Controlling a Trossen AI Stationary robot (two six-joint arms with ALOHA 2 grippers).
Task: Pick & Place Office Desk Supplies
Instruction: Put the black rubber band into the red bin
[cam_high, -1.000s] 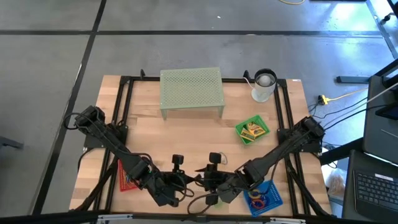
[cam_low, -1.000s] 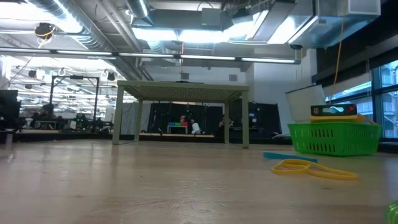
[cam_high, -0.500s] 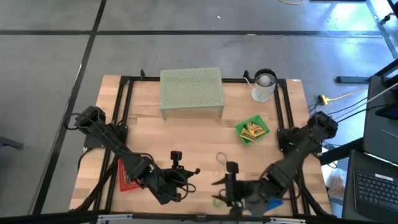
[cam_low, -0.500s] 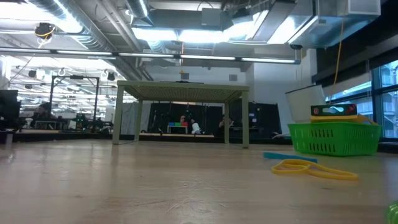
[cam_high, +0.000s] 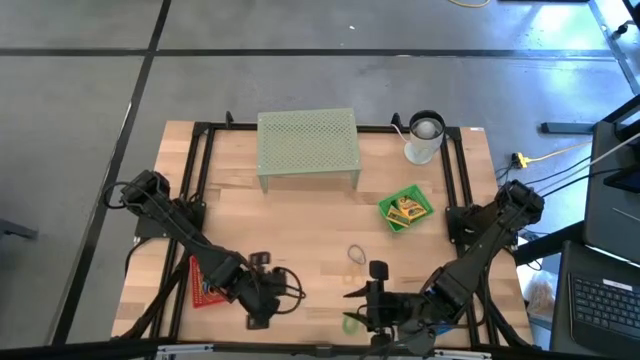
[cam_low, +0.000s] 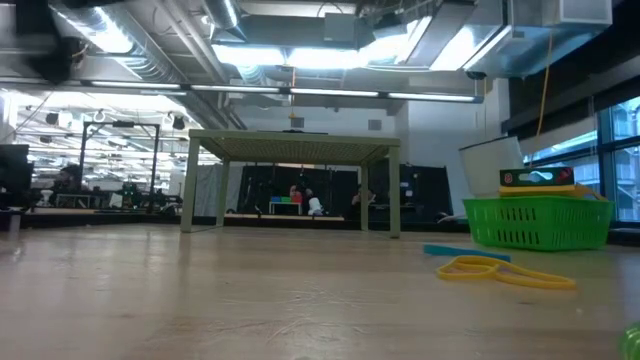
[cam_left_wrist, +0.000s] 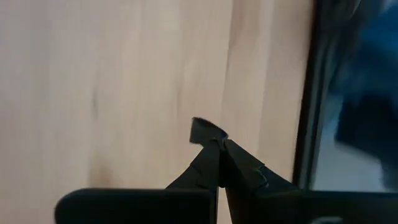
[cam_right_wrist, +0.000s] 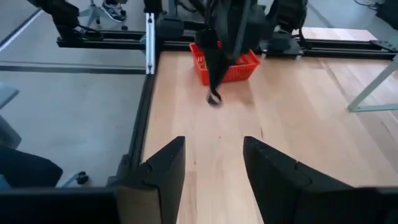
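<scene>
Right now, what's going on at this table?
A two-arm robot is sorting small desk supplies into coloured trays. The left gripper is shut on a small black clip and hangs well above the wood near the red tray at the table's front left. The right gripper is open and empty, raised at the front edge, facing the left arm. A yellow ring lies loose mid-table, and the green tray already holds a few items.

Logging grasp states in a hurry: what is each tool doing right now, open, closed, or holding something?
Left tool: closed on a small dark clip-like piece.
Right tool: open, holding nothing.
</scene>
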